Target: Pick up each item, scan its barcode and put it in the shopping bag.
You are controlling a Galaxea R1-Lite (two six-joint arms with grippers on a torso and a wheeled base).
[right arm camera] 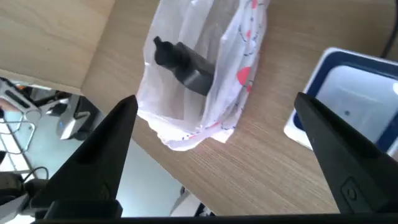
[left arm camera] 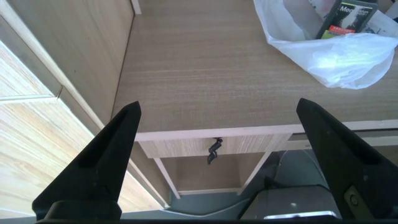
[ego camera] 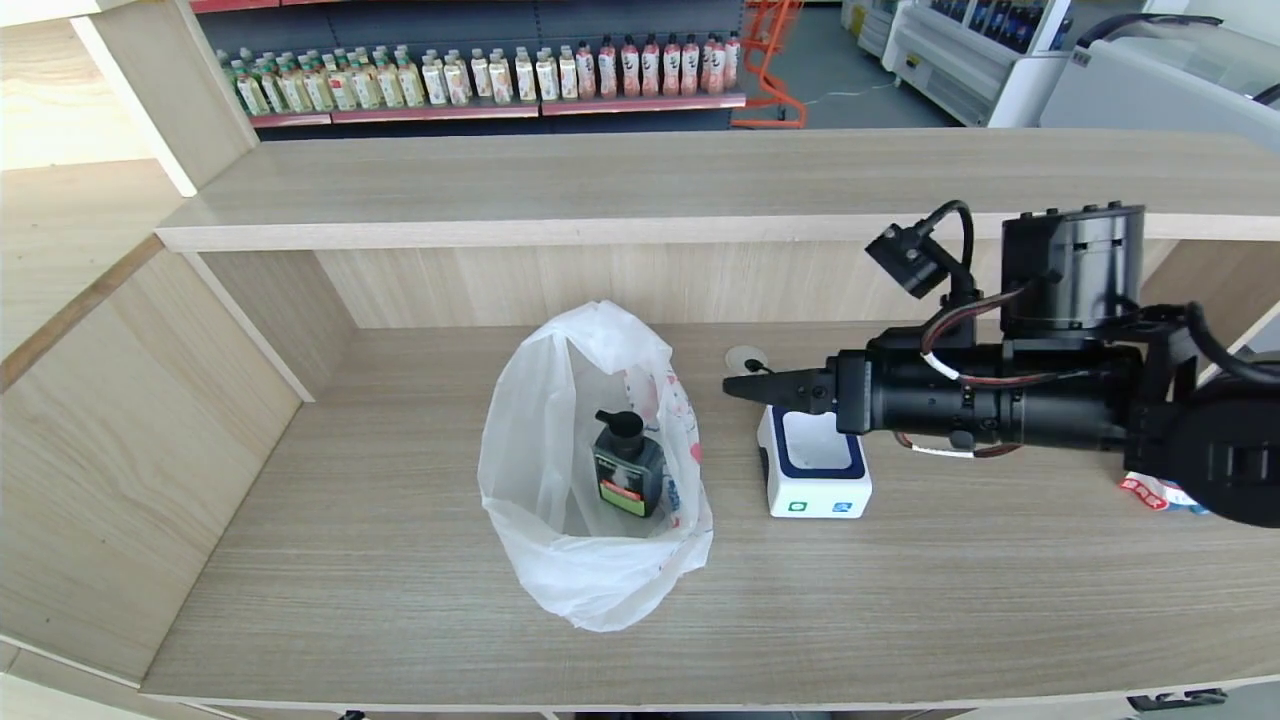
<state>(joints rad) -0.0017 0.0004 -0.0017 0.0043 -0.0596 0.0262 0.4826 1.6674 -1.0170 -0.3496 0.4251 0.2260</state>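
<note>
Bottle sits in the bag beside the scanner. The right hand, fingers apart, hangs over the scanner, apart from the bottle. The left hand is also spread.

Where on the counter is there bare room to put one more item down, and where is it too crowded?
Widest bare patch: the counter between the left side wall and the shopping bag. A bare strip also runs from the bag and scanner to the front edge. Crowded: the narrow gap between bag and scanner, with the right gripper over the scanner.
</note>
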